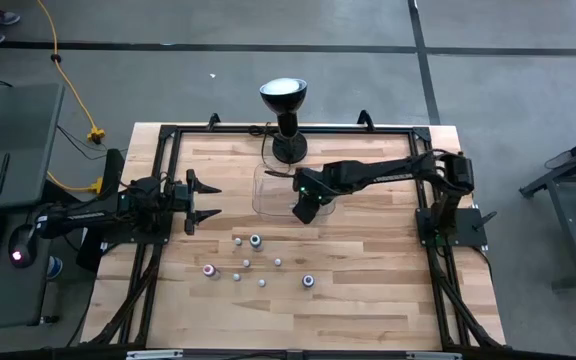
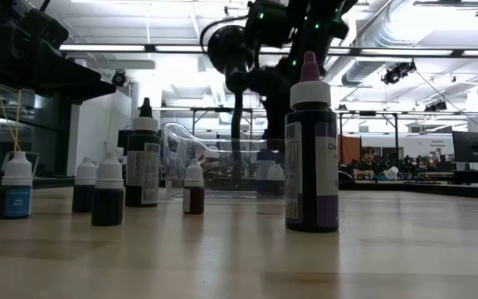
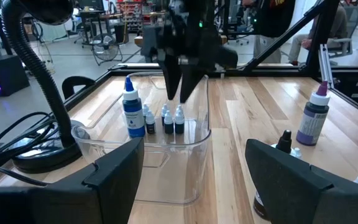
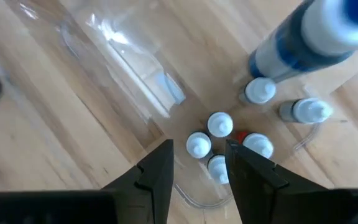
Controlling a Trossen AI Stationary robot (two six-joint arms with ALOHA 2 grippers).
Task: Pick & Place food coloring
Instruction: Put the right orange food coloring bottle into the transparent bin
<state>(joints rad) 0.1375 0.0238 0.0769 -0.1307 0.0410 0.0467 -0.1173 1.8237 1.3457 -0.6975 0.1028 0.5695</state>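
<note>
- Right gripper (image 4: 197,165) hangs over the clear plastic tray (image 1: 268,195), fingers parted, holding nothing, above small white-capped dropper bottles (image 4: 219,124).
- More bottles (image 1: 255,241) stand on the wooden table (image 1: 368,290).
- Left gripper (image 1: 208,201) waits open.

From above we see our right claw (image 1: 305,207) hanging over the near right corner of the clear plastic tray (image 1: 268,190), which sits on the wooden worktop (image 1: 368,290) just in front of the black lamp (image 1: 285,110). Our left claw (image 1: 206,201) waits at the worktop's left side, its fingers spread, pointing toward the tray. Loose food coloring bottles (image 1: 255,241) stand scattered on the boards nearer the front edge, one of them pink (image 1: 209,270).
</note>
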